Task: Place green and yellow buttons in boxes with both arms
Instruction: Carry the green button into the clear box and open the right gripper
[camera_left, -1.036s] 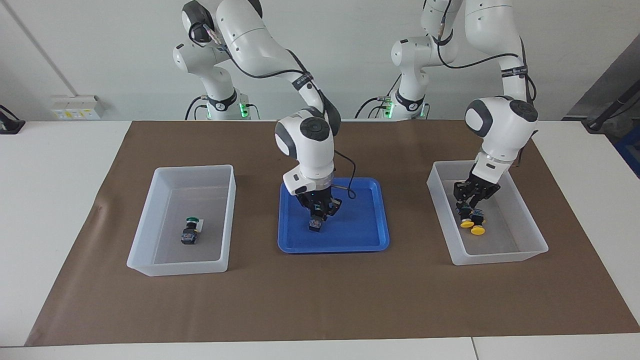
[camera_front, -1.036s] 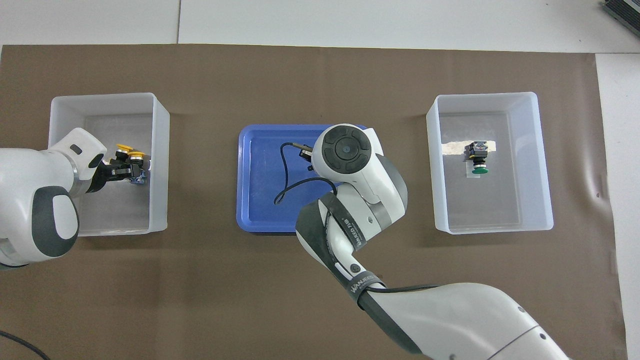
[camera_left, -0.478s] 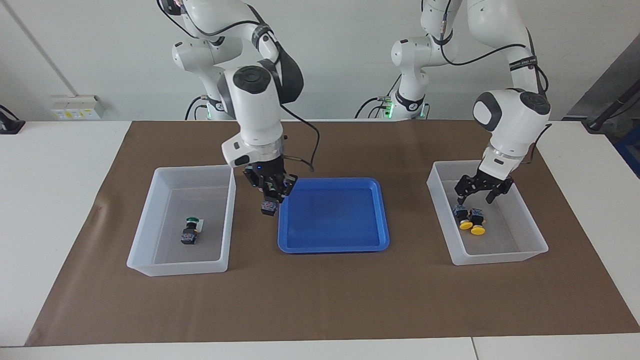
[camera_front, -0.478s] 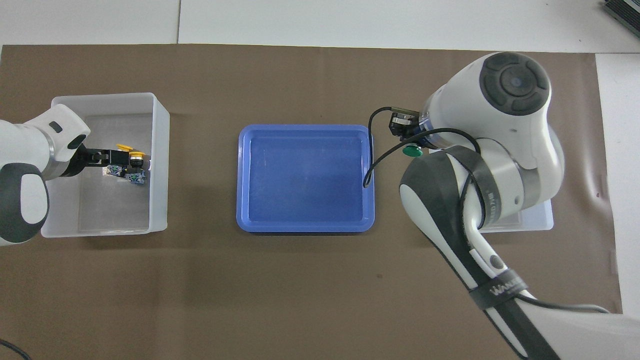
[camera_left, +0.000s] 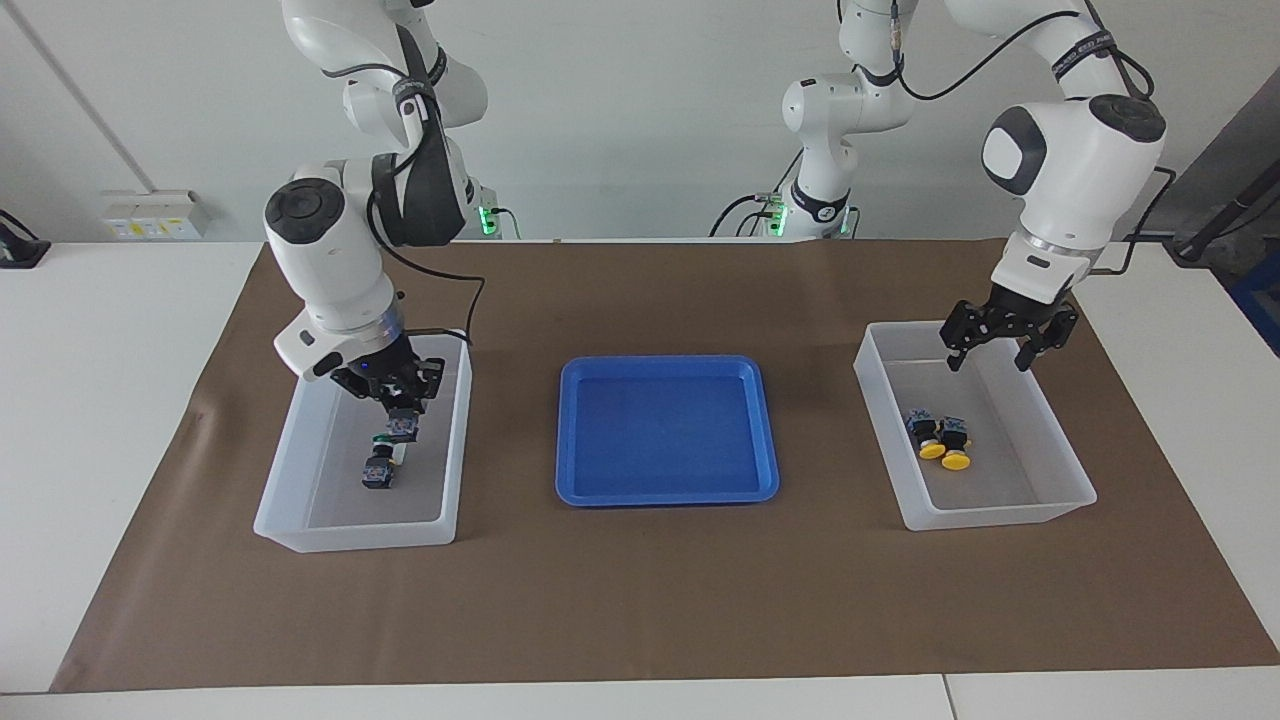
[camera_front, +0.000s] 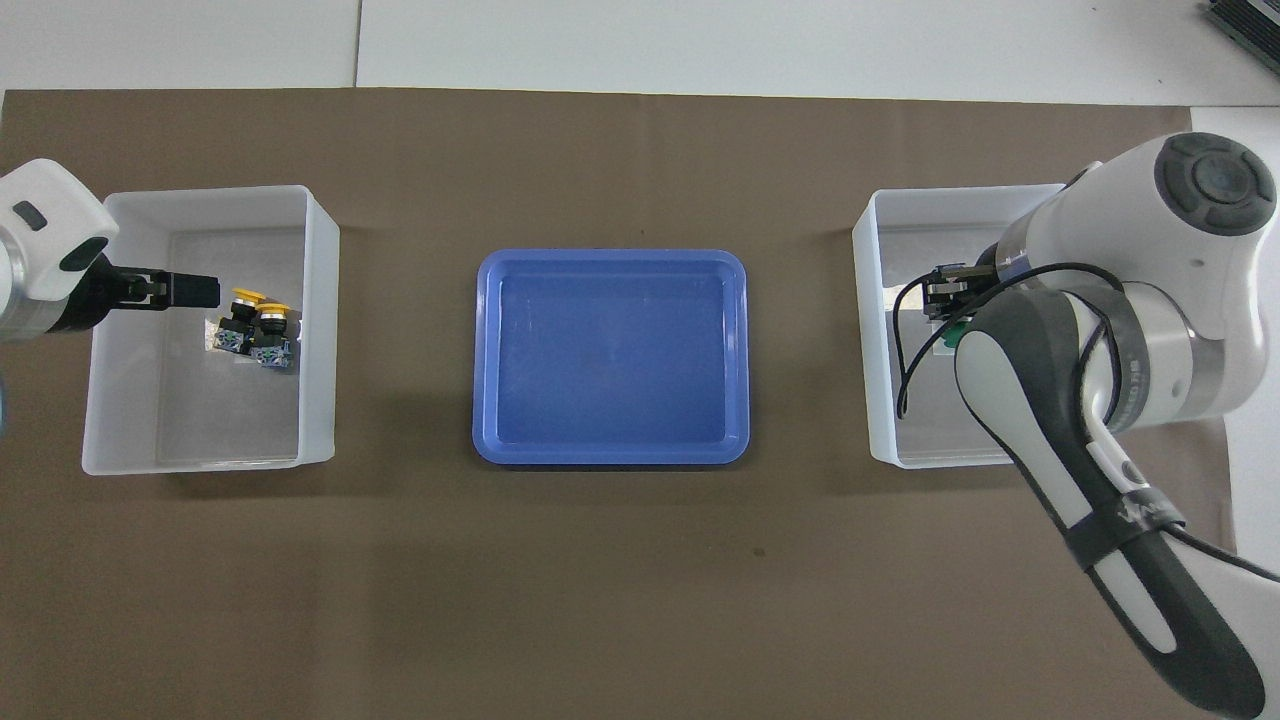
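My right gripper (camera_left: 400, 398) is shut on a green button (camera_left: 403, 426) and holds it above the clear box (camera_left: 350, 540) at the right arm's end. A second green button (camera_left: 378, 470) lies on that box's floor, under the held one. In the overhead view the right arm covers most of this box (camera_front: 868, 350), and its gripper (camera_front: 945, 290) shows at the wrist. My left gripper (camera_left: 1000, 348) hangs open above the other clear box (camera_left: 1000, 520). Two yellow buttons (camera_left: 942, 448) lie side by side in that box (camera_front: 320, 300). The left gripper (camera_front: 190, 290) is beside the yellow buttons (camera_front: 255, 325), apart from them.
A blue tray (camera_left: 665, 430) lies on the brown mat (camera_left: 640, 600) midway between the two boxes, also visible from overhead as the blue tray (camera_front: 610, 355). White tabletop borders the mat on three sides.
The right gripper has carried the green button from the blue tray to above the box at its end. The left gripper has opened, leaving a yellow button in its box, and risen.
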